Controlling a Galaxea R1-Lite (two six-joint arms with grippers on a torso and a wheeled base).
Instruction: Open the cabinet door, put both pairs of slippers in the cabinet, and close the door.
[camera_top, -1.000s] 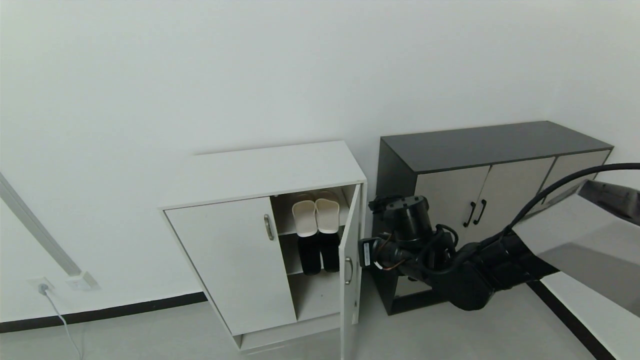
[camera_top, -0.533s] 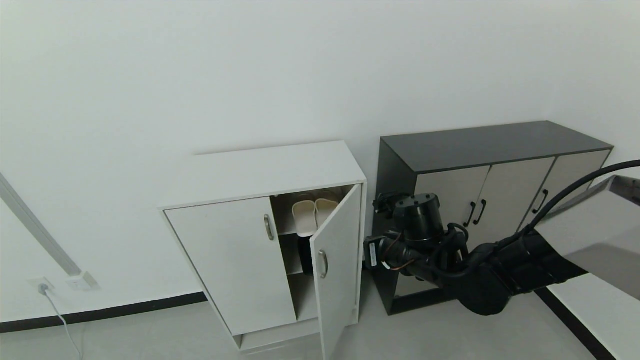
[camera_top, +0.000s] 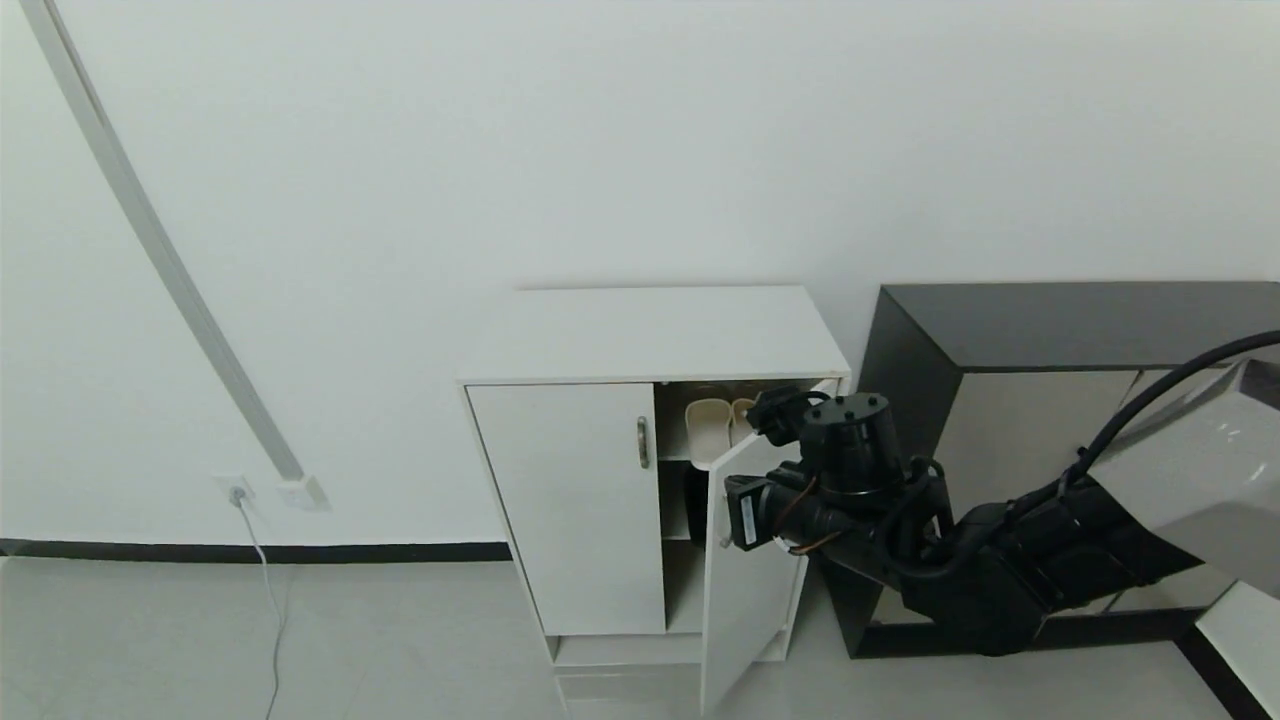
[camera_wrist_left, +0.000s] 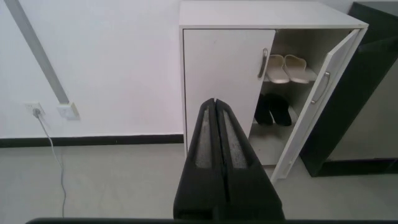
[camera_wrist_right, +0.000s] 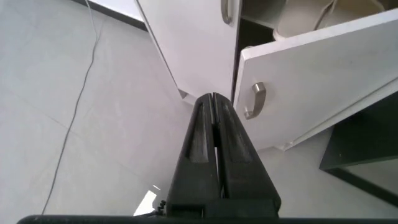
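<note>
Beige slippers (camera_wrist_left: 291, 67) and black slippers (camera_wrist_left: 273, 111) are shelved; only the half-open door (camera_top: 745, 590) remains, the right gripper (camera_wrist_right: 214, 98), pinched together and empty, seemingly near it.

The white cabinet (camera_top: 660, 335) stands on the floor (camera_top: 300, 640) against the wall, with a dark cabinet (camera_top: 1050, 320) just beside it. Its right door (camera_top: 745, 560) is ajar — the left door (camera_top: 570, 500) is closed. Inside, beige slippers (camera_wrist_left: 298, 70) lie on the upper shelf (camera_top: 672, 459), and black slippers (camera_wrist_left: 273, 111) on the lower shelf (camera_top: 672, 540).
</note>
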